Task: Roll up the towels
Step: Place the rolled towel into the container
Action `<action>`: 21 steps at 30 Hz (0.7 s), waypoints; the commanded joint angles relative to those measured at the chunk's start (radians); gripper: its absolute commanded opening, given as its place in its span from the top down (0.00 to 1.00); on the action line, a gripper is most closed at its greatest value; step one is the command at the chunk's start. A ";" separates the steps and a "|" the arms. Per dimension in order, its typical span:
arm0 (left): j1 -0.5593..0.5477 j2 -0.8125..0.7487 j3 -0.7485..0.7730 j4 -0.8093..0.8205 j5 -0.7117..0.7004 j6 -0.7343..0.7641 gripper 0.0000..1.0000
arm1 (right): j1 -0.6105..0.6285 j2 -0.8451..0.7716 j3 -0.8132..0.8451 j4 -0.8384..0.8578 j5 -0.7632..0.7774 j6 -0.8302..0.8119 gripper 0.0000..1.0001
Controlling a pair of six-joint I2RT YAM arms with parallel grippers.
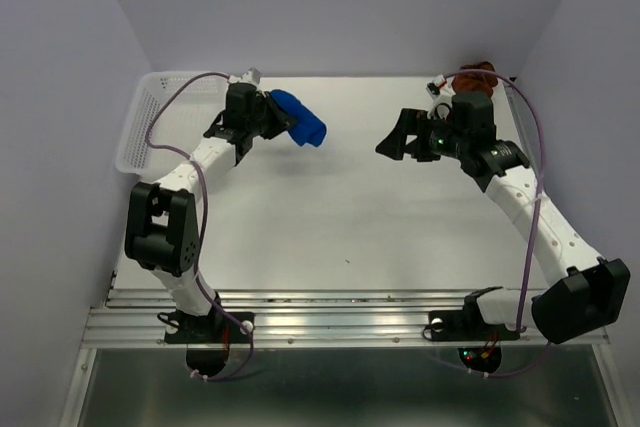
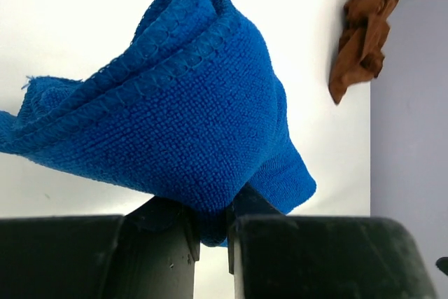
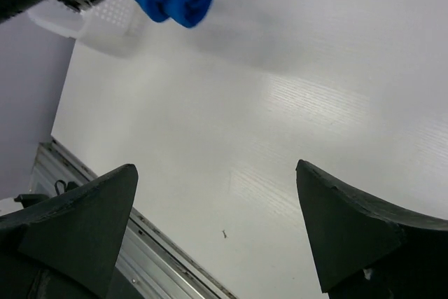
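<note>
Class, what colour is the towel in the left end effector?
Royal blue soft cloth towel, clearest in the left wrist view.

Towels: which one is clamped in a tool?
The blue towel, pinched in the left tool; the rust-brown towel lies crumpled, in no tool.

Lighting: bright, even, diffuse. Tabletop (image 3: 315,103): white, streaked glare in right wrist view. Shadows: soft, faint. Focus: towel (image 2: 196,117) weave sharp; fingers (image 3: 77,222) dark, detail lost.
</note>
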 commanded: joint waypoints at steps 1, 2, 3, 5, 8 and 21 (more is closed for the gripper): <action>0.077 -0.063 0.119 0.030 0.046 0.118 1.00 | -0.001 -0.015 -0.041 0.022 0.135 0.015 0.00; 0.115 -0.069 0.133 0.036 0.044 0.149 1.00 | -0.001 -0.014 -0.043 0.022 0.134 0.015 0.00; 0.135 -0.071 0.159 0.044 0.056 0.170 1.00 | -0.001 -0.005 -0.040 0.022 0.132 0.012 0.00; 0.195 -0.063 0.185 0.054 0.060 0.195 1.00 | -0.001 0.009 -0.029 0.022 0.140 0.012 0.00; 0.258 -0.042 0.231 0.085 0.099 0.226 1.00 | -0.001 0.046 -0.014 0.022 0.135 0.003 0.00; 0.517 0.288 0.530 0.159 0.264 0.269 1.00 | -0.001 0.195 0.078 0.015 0.126 -0.020 0.00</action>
